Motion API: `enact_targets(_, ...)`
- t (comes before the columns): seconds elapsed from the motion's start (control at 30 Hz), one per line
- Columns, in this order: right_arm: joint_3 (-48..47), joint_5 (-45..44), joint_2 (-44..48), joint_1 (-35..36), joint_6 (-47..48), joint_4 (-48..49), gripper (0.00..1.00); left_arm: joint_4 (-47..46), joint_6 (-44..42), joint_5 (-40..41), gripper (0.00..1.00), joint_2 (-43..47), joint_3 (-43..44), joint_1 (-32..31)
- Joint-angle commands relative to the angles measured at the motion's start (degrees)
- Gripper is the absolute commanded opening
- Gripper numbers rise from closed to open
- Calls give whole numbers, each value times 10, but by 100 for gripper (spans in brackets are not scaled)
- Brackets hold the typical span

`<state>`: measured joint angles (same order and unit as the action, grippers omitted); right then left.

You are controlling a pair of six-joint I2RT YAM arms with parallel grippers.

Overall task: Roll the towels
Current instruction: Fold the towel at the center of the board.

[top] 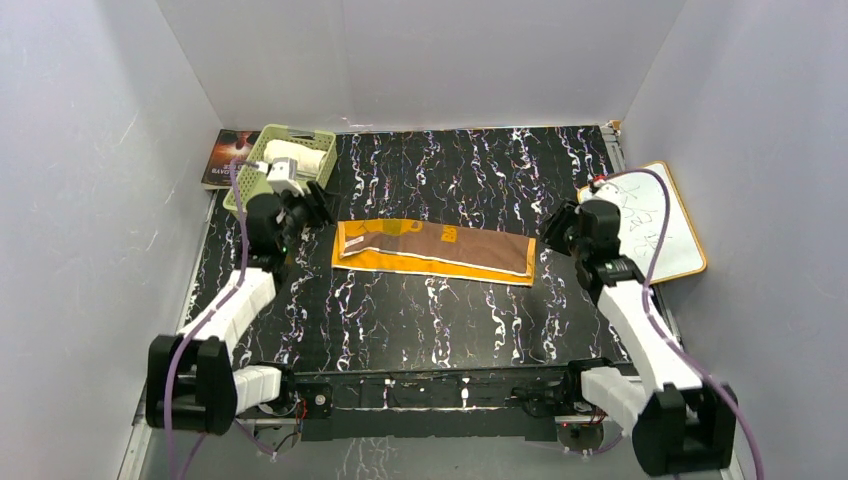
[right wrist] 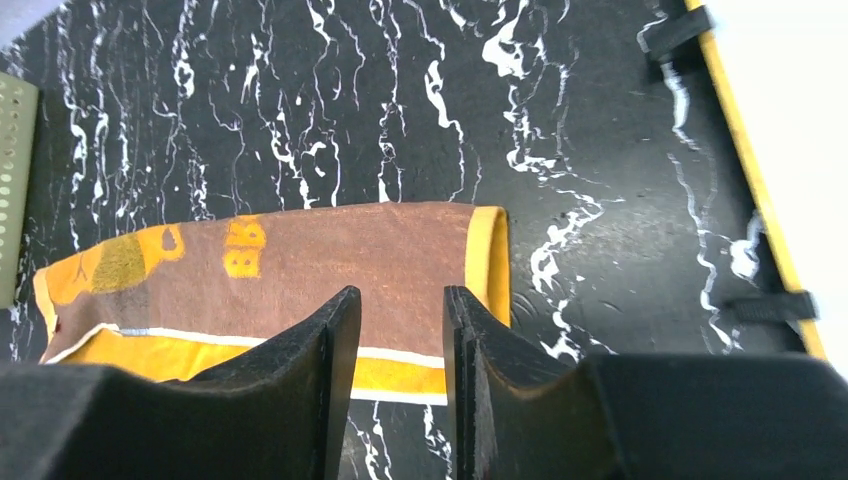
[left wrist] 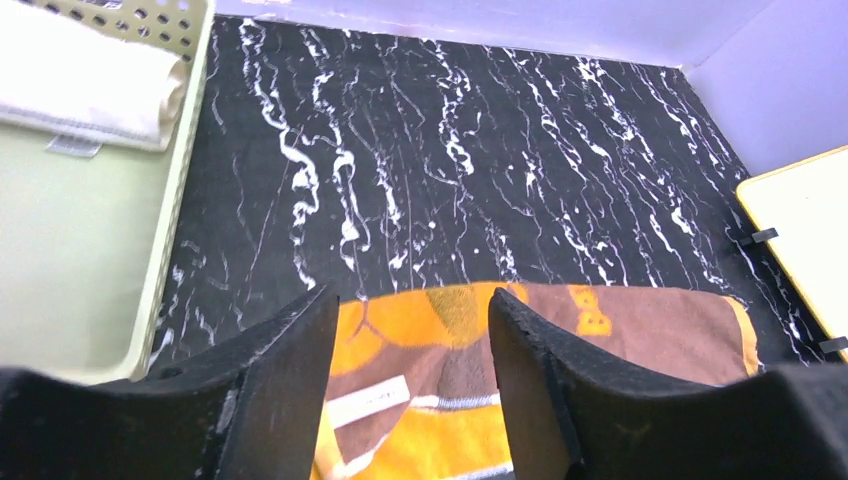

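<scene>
The brown towel (top: 435, 250) is lying flat as a folded strip mid-table (top: 450, 330), the left gripper (left wrist: 410, 300) and right gripper (right wrist: 400, 295) hovering parted and empty over its ends; soft, light, limp cloth, probably best pinched at a short-end hem.

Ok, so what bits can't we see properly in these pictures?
Top view: the book is partly behind the basket; its title is too small to read.
Top view: the scribbles on the white board are too small to read.
Left wrist view: the cream towel is cut off by the picture's edge.
Left wrist view: the near part of the brown towel hides behind the left hand.
</scene>
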<state>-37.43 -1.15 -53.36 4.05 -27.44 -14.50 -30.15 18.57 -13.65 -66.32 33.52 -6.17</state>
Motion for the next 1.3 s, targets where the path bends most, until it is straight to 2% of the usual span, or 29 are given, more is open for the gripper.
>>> enact_targets(0.0,-66,32,-103,21,11,32,32,123,-9,-46,52,-93,95,-3)
enact_targets(0.17,-95,44,-189,60,26,-3,31,209,8,-4,46,-171,140,-3)
enact_targets(0.3,-70,42,-196,65,31,-1,32,257,5,24,51,-198,155,-3)
enact_targets(0.53,-43,37,-193,65,48,-4,33,232,15,12,51,-237,130,-3)
enact_targets(0.93,-28,25,-175,66,54,-7,33,178,17,-8,45,-291,130,-3)
enact_targets(1.07,-29,24,-176,66,55,-8,33,158,20,-25,38,-303,133,-3)
enact_targets(1.27,-29,22,-179,65,56,-8,33,144,25,-42,17,-316,134,-3)
